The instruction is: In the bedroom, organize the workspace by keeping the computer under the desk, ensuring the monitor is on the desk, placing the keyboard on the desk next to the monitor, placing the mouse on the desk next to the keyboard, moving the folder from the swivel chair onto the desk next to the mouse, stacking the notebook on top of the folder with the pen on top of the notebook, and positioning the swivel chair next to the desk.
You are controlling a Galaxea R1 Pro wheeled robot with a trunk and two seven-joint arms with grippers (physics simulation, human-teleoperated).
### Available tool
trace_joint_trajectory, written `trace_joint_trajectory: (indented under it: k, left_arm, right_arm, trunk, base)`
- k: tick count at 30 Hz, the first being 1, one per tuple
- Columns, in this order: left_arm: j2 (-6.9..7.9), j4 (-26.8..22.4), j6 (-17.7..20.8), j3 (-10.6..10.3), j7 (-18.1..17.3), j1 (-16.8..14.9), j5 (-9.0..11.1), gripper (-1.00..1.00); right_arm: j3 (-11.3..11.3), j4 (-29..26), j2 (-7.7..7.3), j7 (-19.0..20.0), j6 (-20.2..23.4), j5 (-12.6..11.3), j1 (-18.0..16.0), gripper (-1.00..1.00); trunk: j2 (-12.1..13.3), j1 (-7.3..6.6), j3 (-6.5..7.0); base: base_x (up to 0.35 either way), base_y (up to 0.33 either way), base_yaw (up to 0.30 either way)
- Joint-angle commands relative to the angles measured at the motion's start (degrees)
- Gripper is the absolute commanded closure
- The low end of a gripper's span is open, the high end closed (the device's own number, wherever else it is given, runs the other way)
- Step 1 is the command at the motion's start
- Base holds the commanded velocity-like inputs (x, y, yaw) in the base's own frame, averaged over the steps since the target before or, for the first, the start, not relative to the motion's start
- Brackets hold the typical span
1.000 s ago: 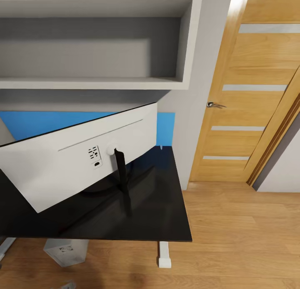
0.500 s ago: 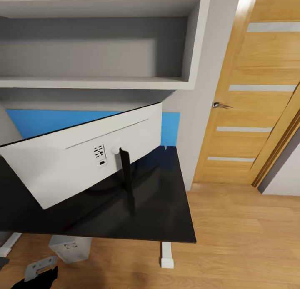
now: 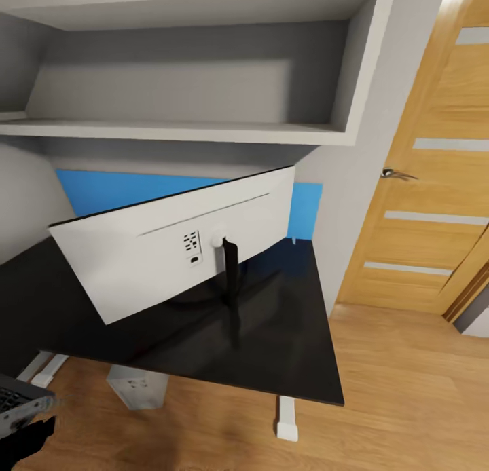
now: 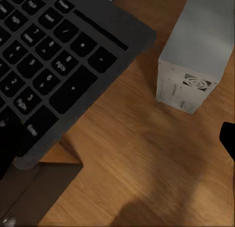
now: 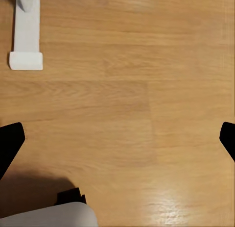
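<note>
Glossy black counter [image 3: 285,349] already bears the monitor [image 3: 170,254], while the left pincer [image 4: 117,138] is open over the keyboard [image 4: 54,60], computer [image 4: 196,60] just beyond.

No text can be read anywhere but on the keyboard. The keyboard [image 4: 46,55] at the upper left of the left wrist view has pale marks on its keys, some legible as digits. The computer [image 4: 196,55] at the upper right bears a small fan grille.
</note>
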Motion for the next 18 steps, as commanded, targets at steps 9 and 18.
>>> trace_joint_trajectory:
  k: [9,18]
  left_arm:
    - [5.52,-4.46,6.60,0.94,0.45,0.02,9.16,-1.00]
    - [5.82,-5.96,7.93,-0.79,0.44,0.02,10.46,-1.00]
  right_arm:
    - [-0.14,0.11,0.00,0.21,-0.28,-0.11,-0.06,-1.00]
    - [-0.13,0.11,0.00,0.21,-0.28,-0.10,-0.04,-1.00]
  trunk:
    - [-0.04,0.01,-0.35]
    - [-0.04,0.01,-0.58]
  base:
    - [0.000,0.000,0.225]
    - [0.000,0.000,0.108]
